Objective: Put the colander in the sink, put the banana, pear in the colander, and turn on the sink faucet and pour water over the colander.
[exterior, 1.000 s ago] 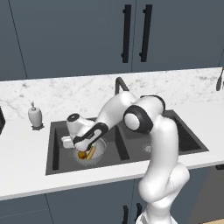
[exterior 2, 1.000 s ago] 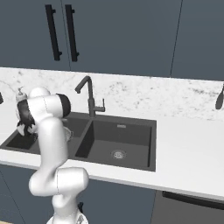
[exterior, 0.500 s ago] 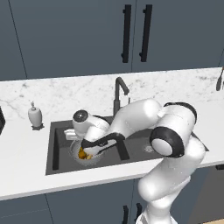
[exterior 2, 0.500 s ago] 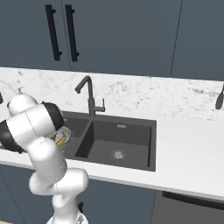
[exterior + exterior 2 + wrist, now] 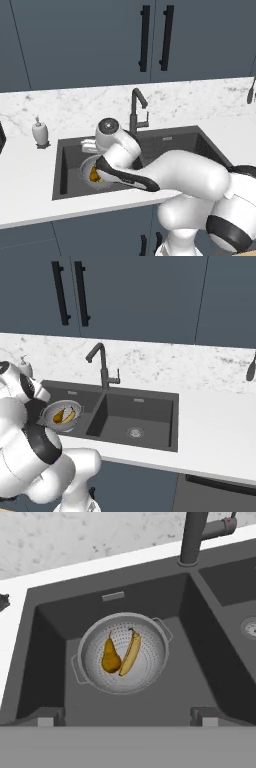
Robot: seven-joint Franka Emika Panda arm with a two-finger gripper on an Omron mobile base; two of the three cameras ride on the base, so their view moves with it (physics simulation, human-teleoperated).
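The silver colander (image 5: pixel 150 637) sits on the floor of the left basin of the dark sink (image 5: pixel 192 677). Inside it the golden-brown pear (image 5: pixel 111 657) lies next to the yellow banana (image 5: pixel 130 654), side by side and touching. My gripper (image 5: pixel 125 719) hangs above the basin's near side, open, with nothing between its fingertips (image 5: pixel 46 720). The dark faucet (image 5: pixel 192 534) stands behind the divider, its lever (image 5: pixel 223 526) pointing right. From the right base view the colander (image 5: pixel 52 408) with the fruit shows just past my arm. In the left base view the colander (image 5: pixel 86 167) is partly hidden by the arm.
A white soap dispenser (image 5: pixel 40 133) stands on the marble counter left of the sink (image 5: pixel 175 140). The right basin (image 5: pixel 145 413) holds just its steel drain (image 5: pixel 134 432). The faucet (image 5: pixel 102 363) rises at the back rim. Dark cabinets are above.
The hand has lifted out of the colander and pulled back above the basin. The arm's elbow has swung low towards the cameras. The pear and banana lie free in the colander.
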